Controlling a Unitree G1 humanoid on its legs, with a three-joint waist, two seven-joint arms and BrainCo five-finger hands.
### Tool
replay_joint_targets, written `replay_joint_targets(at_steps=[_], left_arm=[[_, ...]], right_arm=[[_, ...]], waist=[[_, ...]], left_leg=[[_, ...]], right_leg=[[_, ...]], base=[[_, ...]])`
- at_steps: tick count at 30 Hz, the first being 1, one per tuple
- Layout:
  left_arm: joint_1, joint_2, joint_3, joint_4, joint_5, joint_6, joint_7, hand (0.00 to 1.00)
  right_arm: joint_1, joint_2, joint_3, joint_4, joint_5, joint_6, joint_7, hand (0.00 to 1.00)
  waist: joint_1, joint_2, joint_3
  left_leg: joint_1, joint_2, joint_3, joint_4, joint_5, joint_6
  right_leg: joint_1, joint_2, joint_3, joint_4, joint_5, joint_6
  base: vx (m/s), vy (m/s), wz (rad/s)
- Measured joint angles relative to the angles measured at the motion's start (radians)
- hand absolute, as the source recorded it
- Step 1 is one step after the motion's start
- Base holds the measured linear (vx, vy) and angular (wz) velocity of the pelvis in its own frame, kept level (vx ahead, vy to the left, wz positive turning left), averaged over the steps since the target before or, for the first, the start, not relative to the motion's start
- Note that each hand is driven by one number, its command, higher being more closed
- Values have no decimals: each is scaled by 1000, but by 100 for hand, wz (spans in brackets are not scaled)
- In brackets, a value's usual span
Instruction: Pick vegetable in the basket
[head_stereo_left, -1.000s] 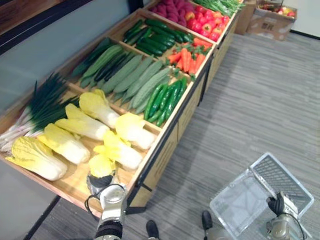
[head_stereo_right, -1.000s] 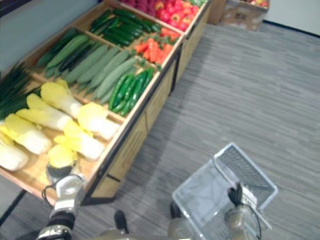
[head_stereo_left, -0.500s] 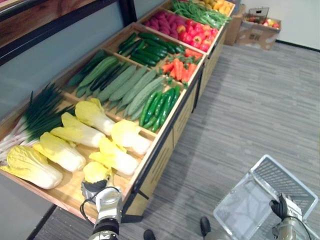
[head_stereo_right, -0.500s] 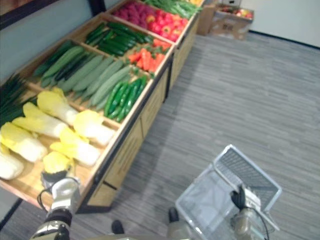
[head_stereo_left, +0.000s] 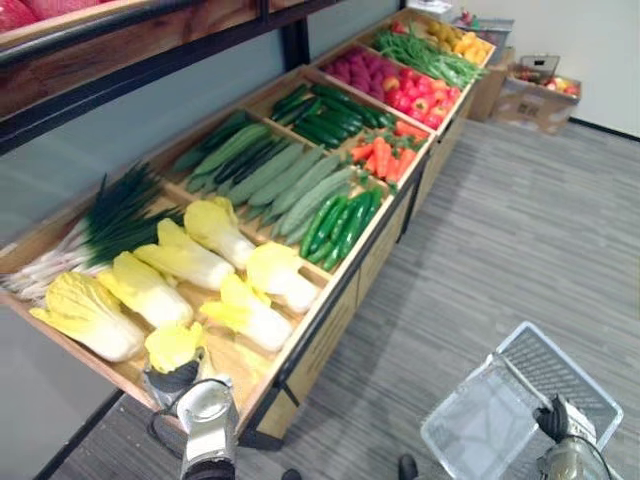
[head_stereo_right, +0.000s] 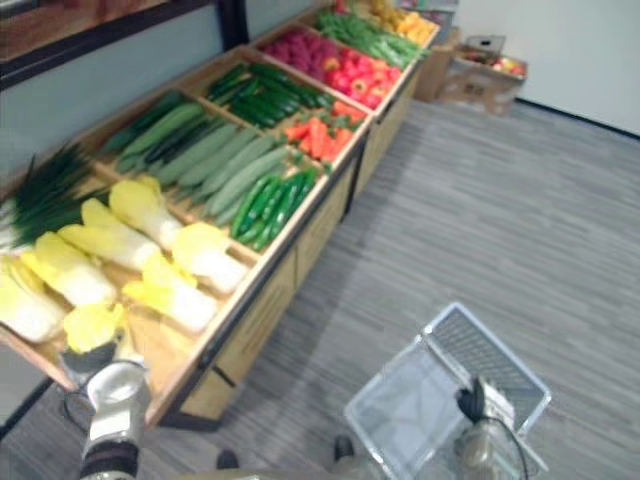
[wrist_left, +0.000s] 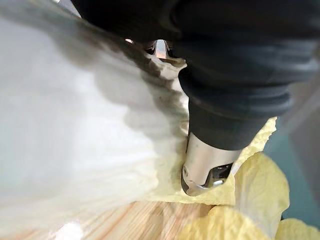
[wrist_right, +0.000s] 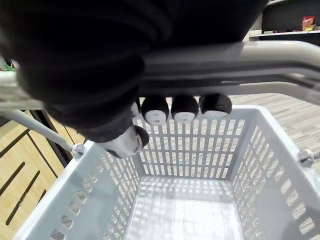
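One cabbage (head_stereo_left: 173, 343), lower left of the frame, sat gripped in the left hand (head_stereo_left: 172, 379); leaves soft, so its firm white stem seemed the safer hold. The right hand (head_stereo_left: 555, 419) clasped the handle of the basket (head_stereo_left: 585, 375).

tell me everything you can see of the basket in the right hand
The basket is pale grey plastic, rectangular, with slotted walls and a grid bottom, and it holds nothing. Its grey handle runs across the top, with the right hand curling its fingers round it. It is at the robot's right, above the grey floor, apart from the wooden produce stand.
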Motion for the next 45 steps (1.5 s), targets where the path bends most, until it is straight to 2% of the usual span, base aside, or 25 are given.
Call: replay_joint_targets(at_steps=[2,8,13,16,20,23,24,26,28,31,33,36,40,42,45], left_arm=[[8,-15,-1,-43,0,-1,-3,100],[45,-25,-25,-157,4,-2,-15,100],[90,-28,-97,-314,22,-8,-47,100],[114,-27,-191,-432,49,-15,-76,100],[118,-23,-378,-553,61,-57,-150,100],[115,24,-525,-605,59,-96,-221,100],[109,56,-608,-615,52,-122,-269,100],[101,70,-678,-614,20,-148,-319,100],[76,84,-782,-602,-83,-177,-392,100],[29,83,-893,-527,-158,-182,-481,100],[7,77,-944,-455,-158,-181,-516,100],[-38,46,-1022,-341,-158,-171,-553,100],[-98,1,-1095,-245,-157,-159,-563,100],[-129,-17,-1135,-206,-155,-155,-575,100],[-162,-48,-1173,-141,-151,-154,-574,100]], right_arm=[[-13,6,-23,21,0,3,14,100],[-64,7,-34,97,1,15,25,100],[-108,7,-33,140,8,22,39,100],[-129,6,-24,157,20,23,59,100],[-174,-36,-1,194,59,19,85,100],[-211,-82,37,197,84,16,104,100],[-233,-104,64,197,90,12,106,100],[-256,-122,95,196,90,7,112,100],[-289,-135,130,189,96,-4,130,100],[-321,-137,158,182,105,-6,147,100],[-335,-136,176,172,121,-6,148,100],[-336,-135,182,125,127,-6,149,100],[-357,-134,206,97,138,-4,155,100],[-359,-130,220,78,153,-4,175,100],[-372,-118,229,58,168,-3,180,100]], waist=[[19,7,-4],[24,18,-11],[28,17,-12],[32,17,-12],[45,17,-12],[44,19,-13],[44,21,-14],[43,24,-16],[41,29,-17],[39,35,-21],[20,40,-24],[17,41,-25],[15,41,-25],[-2,41,-24],[-7,41,-24]], left_leg=[[-1,0,-10,0,3,4],[-17,-5,-50,0,13,17],[-17,-13,-51,0,15,19],[-17,-14,-53,0,17,21],[-17,-14,-52,0,21,25],[-16,-13,-50,0,23,26],[-15,-11,-45,0,23,27],[-13,-8,-33,0,23,27],[-13,-7,-15,0,24,28],[-8,-8,11,0,25,29],[-6,-8,14,0,25,30],[4,-7,34,0,25,29],[3,-8,61,0,24,29],[5,-8,63,0,24,29],[6,-8,85,0,24,28]], right_leg=[[6,0,-9,-2,0,0],[15,-4,-49,-2,-1,-1],[16,-12,-50,1,0,1],[16,-14,-50,2,1,2],[19,-14,-48,5,3,4],[15,-13,-43,9,3,5],[11,-13,-34,14,3,5],[3,-12,-22,20,4,5],[-10,-12,2,23,8,10],[-23,-12,29,24,11,15],[-23,-13,32,24,12,16],[-26,-11,52,23,15,19],[-44,-11,79,20,27,19],[-44,-11,84,21,28,20],[-58,-10,100,22,34,20]], base=[[-20,-5,18],[-34,-4,20],[-4,2,1],[0,0,0],[0,0,0],[-6,-2,-2],[-20,-5,-11],[-31,-7,-19],[-38,0,-24],[-34,5,-24],[-36,4,-11],[-31,2,-17],[-40,12,-21],[-28,6,-4],[-27,4,-17]])
